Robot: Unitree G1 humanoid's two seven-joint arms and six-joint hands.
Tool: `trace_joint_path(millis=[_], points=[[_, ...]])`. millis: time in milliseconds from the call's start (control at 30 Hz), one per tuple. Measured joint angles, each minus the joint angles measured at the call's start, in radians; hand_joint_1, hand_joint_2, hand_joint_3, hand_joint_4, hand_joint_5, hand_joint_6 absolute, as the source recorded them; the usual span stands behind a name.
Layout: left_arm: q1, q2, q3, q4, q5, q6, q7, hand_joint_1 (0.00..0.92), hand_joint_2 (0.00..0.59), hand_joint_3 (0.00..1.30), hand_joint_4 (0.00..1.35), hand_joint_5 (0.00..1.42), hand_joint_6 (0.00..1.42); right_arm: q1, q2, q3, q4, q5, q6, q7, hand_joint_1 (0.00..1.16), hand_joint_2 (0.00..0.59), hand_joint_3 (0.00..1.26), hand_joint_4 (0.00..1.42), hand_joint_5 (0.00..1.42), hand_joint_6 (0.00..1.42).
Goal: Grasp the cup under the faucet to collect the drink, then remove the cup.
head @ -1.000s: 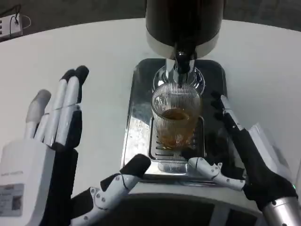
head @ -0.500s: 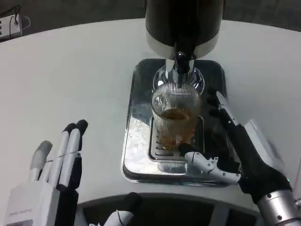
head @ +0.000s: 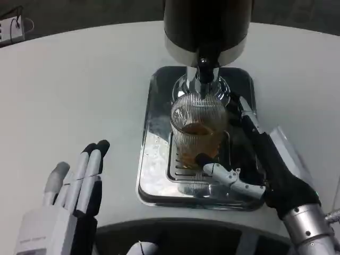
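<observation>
1. The cup [head: 198, 135], a ribbed clear glass partly filled with amber drink, stands on the grille of the drip tray [head: 157, 159], directly beneath the faucet [head: 204, 71] of the dark dispenser [head: 207, 24]; it sits just to the left of the right hand's palm.
2. The right hand [head: 260, 159] lies open around the cup; its fingers [head: 245, 114] reach along the cup's far right side and its thumb [head: 218, 170] curves toward the near base; whether any of them touch the glass I cannot tell, and nothing is clamped.
3. The left hand [head: 69, 196] hovers over the table [head: 79, 90], well apart from the tray and to its left; its fingers are straight, side by side, holding nothing.
4. Judged from this, the step in hand is the grasp; drink is already in the cup, so collecting looks largely done.
5. The next move calls for fingers and thumb to close evenly on the ribbed wall, then a level pull toward the robot, clear of the faucet; a tilt would spill.
</observation>
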Motion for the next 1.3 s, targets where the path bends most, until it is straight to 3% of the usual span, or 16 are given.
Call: trace_joint_path(millis=[800,1300], points=[[0.027,0.006,0.007,-0.030,-0.004,0.012,-0.039,0.000,0.159,0.05,0.00,0.13,0.01,-0.060,0.018,0.032,0.082,0.028,-0.058,-0.011,0.61,0.230,0.02,0.10,0.18,0.32],[0.071,-0.003,0.010,-0.072,0.000,0.024,-0.042,0.000,0.159,0.06,0.00,0.14,0.01,-0.143,0.030,0.038,0.187,0.028,-0.062,-0.022,0.63,0.216,0.04,0.12,0.19,0.32]])
